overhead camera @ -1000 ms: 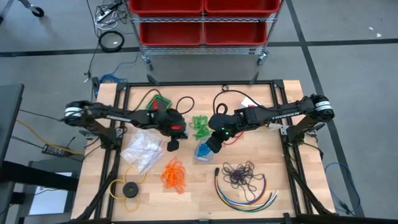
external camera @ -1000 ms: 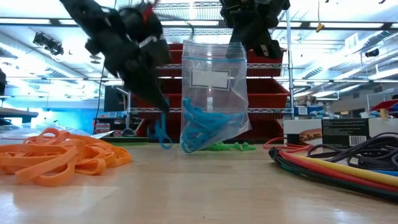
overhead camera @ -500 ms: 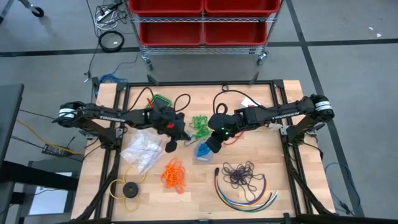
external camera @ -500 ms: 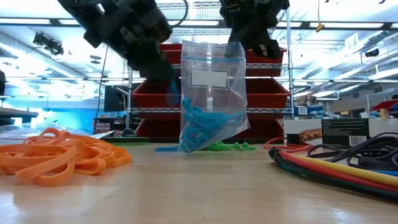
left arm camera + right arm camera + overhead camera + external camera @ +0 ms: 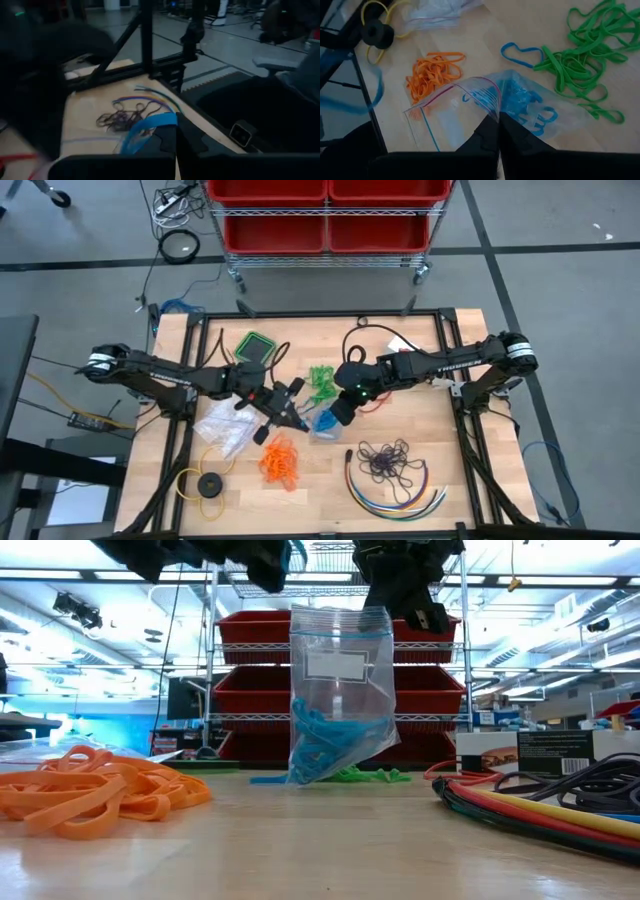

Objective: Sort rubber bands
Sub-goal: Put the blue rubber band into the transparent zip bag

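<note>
My left gripper (image 5: pixel 298 420) is raised beside the bag's top and shut on a blue rubber band (image 5: pixel 142 132). My right gripper (image 5: pixel 335 418) is shut on a clear zip bag (image 5: pixel 340 690) with blue rubber bands (image 5: pixel 325 740) in its lower part. One more blue band (image 5: pixel 520 55) lies flat on the table beside the bag. Green bands (image 5: pixel 322 380) lie just behind it, orange bands (image 5: pixel 280 460) in front of it to the left, and dark purple bands (image 5: pixel 385 460) in front to the right. My left gripper pinches the blue band (image 5: pixel 150 125) between its two fingertips, with the fingers nearly level and pointing toward the table's right. The band is lifted clear and loops out to one side of the fingers. My right gripper pinches the bag's open top edge (image 5: pixel 487 107) between its two fingers, slanting down from above. The bag hangs below them, tilted, with its lower end (image 5: pixel 300 778) on the table.
Empty clear bags (image 5: pixel 228 420) lie at the left, and a yellow ring with a black disc (image 5: pixel 208 483) sits at the near left. Long coloured cables (image 5: pixel 400 495) curve around the purple bands. A green-rimmed object (image 5: pixel 258 347) lies at the far left. Red bins (image 5: pixel 325 210) stand beyond the table.
My left gripper has risen from a little above the table beside the bag to the level of the bag's top, tipping from pointing down to nearly level and carrying a blue band up. One blue band has stayed on the table by the bag's foot. The bag has not moved.
</note>
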You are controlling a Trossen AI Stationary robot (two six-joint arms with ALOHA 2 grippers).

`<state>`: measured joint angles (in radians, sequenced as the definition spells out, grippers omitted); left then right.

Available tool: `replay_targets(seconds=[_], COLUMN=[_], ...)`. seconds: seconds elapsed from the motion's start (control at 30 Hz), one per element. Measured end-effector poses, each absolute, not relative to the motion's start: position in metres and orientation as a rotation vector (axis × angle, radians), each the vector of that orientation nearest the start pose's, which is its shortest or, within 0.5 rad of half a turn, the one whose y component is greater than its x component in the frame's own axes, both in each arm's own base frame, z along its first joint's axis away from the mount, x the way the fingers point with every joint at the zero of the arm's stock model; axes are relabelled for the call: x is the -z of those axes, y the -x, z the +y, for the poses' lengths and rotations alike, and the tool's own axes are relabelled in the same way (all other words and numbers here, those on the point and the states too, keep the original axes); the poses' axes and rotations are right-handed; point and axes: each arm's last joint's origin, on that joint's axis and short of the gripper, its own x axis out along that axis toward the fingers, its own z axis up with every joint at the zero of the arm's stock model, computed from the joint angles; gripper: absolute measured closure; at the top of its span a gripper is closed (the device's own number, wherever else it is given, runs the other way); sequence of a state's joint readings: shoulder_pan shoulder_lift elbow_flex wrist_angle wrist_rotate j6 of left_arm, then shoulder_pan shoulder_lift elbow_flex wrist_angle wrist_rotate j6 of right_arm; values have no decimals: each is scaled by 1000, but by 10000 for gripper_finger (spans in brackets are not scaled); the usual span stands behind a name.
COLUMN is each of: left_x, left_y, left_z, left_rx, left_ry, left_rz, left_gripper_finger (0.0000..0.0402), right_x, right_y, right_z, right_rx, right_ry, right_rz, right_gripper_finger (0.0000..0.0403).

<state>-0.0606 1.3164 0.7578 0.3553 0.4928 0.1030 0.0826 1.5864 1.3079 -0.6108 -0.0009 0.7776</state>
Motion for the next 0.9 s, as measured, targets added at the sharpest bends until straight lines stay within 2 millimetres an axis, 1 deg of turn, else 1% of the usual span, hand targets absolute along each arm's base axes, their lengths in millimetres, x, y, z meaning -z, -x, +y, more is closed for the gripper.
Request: replay_targets(seconds=[0.13,0.23,0.37,0.47,0.53,0.6,0.73,0.9], left_x=[-259,-257,-256,-253,-251,-255,-259,-255], left_y=[-285,-291,-306,-318,-323,-328,-332,-330], left_z=[-32,-33,-35,-34,-32,-32,-35,-34], left_rx=[540,534,517,446,402,399,397,392], left_ry=[-63,-60,-78,-115,-140,-161,-181,-202], left_rz=[172,197,269,369,434,442,438,480], left_gripper_finger=[401,401,401,401,398,391,382,366], right_x=[-284,-285,-285,-285,-285,-284,-280,-276], right_y=[-337,-338,-339,-339,-339,-339,-338,-338], right_z=[28,27,24,23,23,23,23,23], right_rx=[264,262,268,272,271,271,276,272], right_ry=[-692,-696,-700,-705,-705,-705,-703,-705], right_rz=[853,841,833,832,832,833,844,836], right_gripper_finger=[403,403,403,403,403,403,403,403])
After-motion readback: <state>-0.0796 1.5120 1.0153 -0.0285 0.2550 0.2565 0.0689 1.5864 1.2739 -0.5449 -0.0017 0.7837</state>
